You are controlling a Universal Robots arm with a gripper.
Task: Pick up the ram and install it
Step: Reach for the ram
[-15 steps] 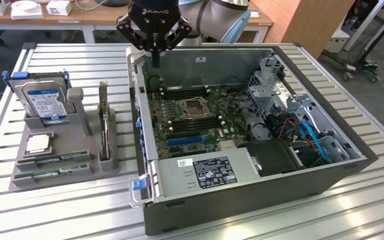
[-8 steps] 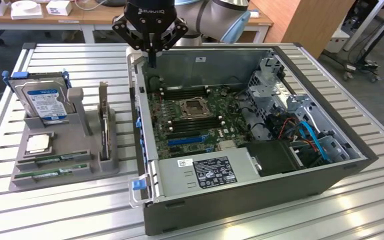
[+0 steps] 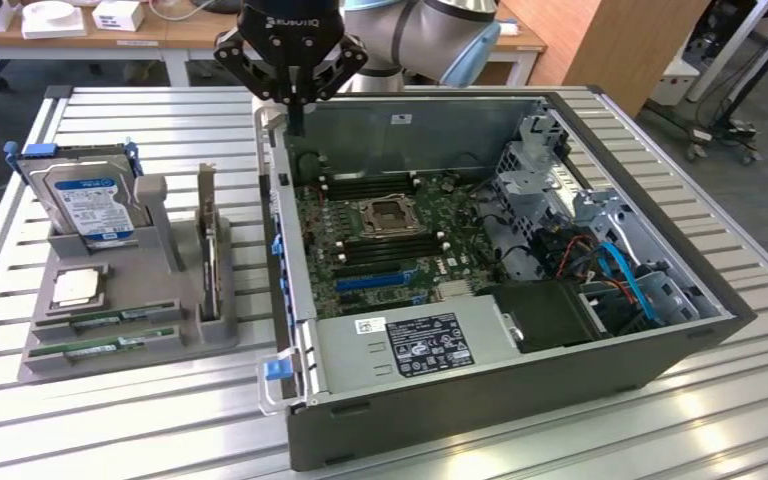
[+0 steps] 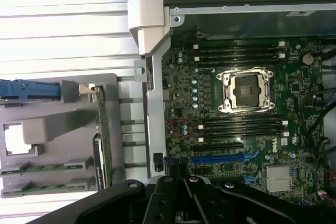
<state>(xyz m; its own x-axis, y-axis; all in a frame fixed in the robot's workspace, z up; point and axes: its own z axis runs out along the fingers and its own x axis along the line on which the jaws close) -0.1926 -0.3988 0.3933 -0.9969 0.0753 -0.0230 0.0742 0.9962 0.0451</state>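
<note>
The open computer case (image 3: 491, 400) dominates; beside it, on the exterior view's left, stands the grey holder (image 3: 151, 205). My gripper (image 3: 295, 108) hovers over the case's far corner, clenched on nothing. I judge the pick not begun. The ram (image 3: 104, 322) lies in that holder, well apart from the gripper. Taking it calls for spread jaws squared to the thin stick.

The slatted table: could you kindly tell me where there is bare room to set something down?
Bare slats lie on the slatted table in front of the grey holder, behind the hard drive, and to the exterior view's right of the computer case. The strip between holder and case is bare but narrow.
</note>
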